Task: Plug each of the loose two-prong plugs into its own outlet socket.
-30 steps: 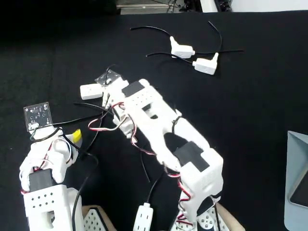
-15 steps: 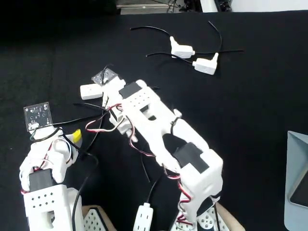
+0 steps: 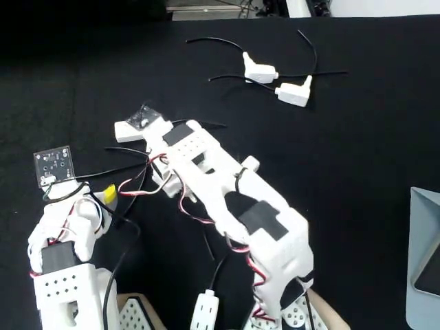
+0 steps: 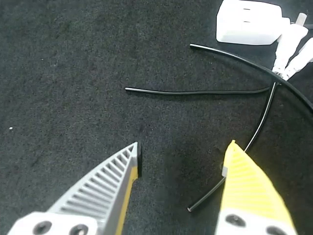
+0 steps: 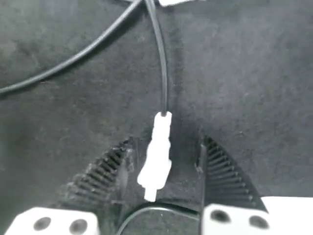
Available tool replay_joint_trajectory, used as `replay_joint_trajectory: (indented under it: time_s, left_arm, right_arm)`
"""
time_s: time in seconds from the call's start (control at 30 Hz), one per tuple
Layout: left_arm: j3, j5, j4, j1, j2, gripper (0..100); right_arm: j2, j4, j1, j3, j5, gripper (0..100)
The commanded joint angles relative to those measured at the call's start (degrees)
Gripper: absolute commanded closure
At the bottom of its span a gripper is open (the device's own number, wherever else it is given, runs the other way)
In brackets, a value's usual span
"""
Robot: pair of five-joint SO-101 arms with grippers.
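Observation:
Two white socket blocks with black-corded plugs in them lie at the far middle of the black table. A third small white plug on a black cord lies between the fingers of my right gripper, which is open with a gap on each side of it. In the high view that gripper sits beside a white socket block, which the left wrist view shows with two slots. My left gripper hangs open over bare cloth at the near left, its yellow finger by a thin cord.
A small square board is mounted on the left arm's wrist. A white power strip sits at the near edge. Loose black cords cross the cloth between the arms. A grey bin stands at the right edge.
The right arm has swung left and slightly nearer, bringing its gripper up against the white socket block. The left arm has stayed still.

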Motion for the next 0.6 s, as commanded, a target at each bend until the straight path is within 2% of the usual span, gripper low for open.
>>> replay_joint_trajectory:
  time_s: [0.0,0.1,0.3,0.57]
  left_arm:
    - [-0.4,0.1,-1.3,-0.4,-0.4,72]
    - [-0.4,0.1,-1.3,-0.4,-0.4,72]
    - [-0.3,0.1,-1.3,-0.4,-0.4,72]
    - [-0.3,0.1,-1.3,-0.4,-0.4,72]
  right_arm:
    - [1.6,-0.4,1.7,-2.2,-0.5,80.8]
    - [2.0,-0.4,1.7,-2.2,-0.4,82.3]
    - [0.5,-0.7,2.3,-2.4,0.1,98.9]
    - [-14.3,6.9,3.8,-2.0,1.9,98.7]
